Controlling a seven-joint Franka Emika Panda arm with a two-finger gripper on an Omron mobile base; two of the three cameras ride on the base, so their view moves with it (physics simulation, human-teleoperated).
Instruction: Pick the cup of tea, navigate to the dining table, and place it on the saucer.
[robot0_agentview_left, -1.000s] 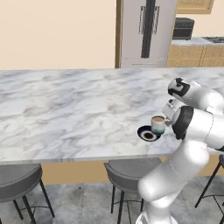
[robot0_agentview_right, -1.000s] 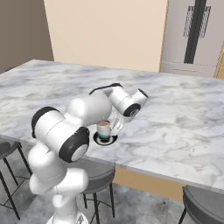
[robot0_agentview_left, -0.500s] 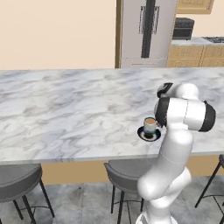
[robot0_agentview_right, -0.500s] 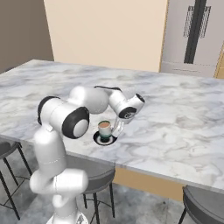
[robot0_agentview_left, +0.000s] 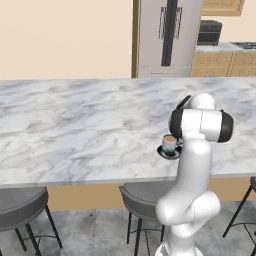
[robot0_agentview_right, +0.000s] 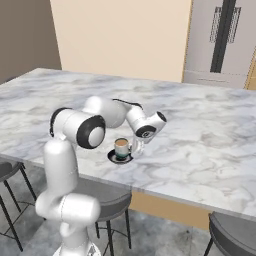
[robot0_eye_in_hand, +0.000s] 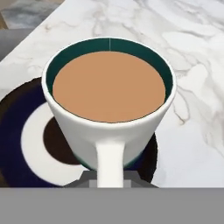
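A: Where is the cup of tea (robot0_eye_in_hand: 108, 105)?

B: It sits on the saucer (robot0_eye_in_hand: 26, 140). The saucer lies on the dining table (robot0_agentview_left: 75, 130), near the front edge, close to the robot.

A: What does the cup look like?

B: It is white outside and green inside. It is full of brown tea. It stands straight up, and no tea is on the table. From the hand camera, its little handle points right at us.

A: And the saucer?

B: It is round and dark blue, with a white ring around a dark brown middle. It is a bit wider than the cup. You can see it in the side pictures too (robot0_agentview_right: 120, 158), under the cup (robot0_agentview_right: 121, 148).

A: What is the gripper (robot0_agentview_right: 134, 148) doing?

B: It is right beside the cup, on the handle side. Its two fingers are close together, with the handle between them. I cannot tell if they are squeezing the handle or only sitting next to it.

A: What else is there?

B: Grey round stools (robot0_agentview_left: 20, 205) stand under the table edge. Behind the table is a tall grey fridge (robot0_agentview_left: 167, 35).
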